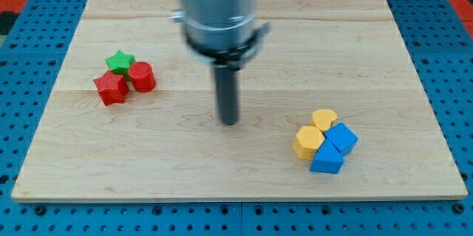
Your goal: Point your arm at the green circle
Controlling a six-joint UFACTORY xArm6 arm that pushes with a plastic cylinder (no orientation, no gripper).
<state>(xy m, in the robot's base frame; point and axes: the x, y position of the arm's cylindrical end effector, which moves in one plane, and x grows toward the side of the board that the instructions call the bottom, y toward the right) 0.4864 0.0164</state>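
No green circle visible; only green block is green star (119, 61), view's upper left, touching red cylinder (142, 77) and red star (111, 88). Your tip (230, 121) sits mid-board, well apart. No pincer on rod. Approach step: verify target, then slide left.

Bright even light, arm blurred, soft shadows.

my tip (230, 121) hangs upright, apparently touching down mid-view.
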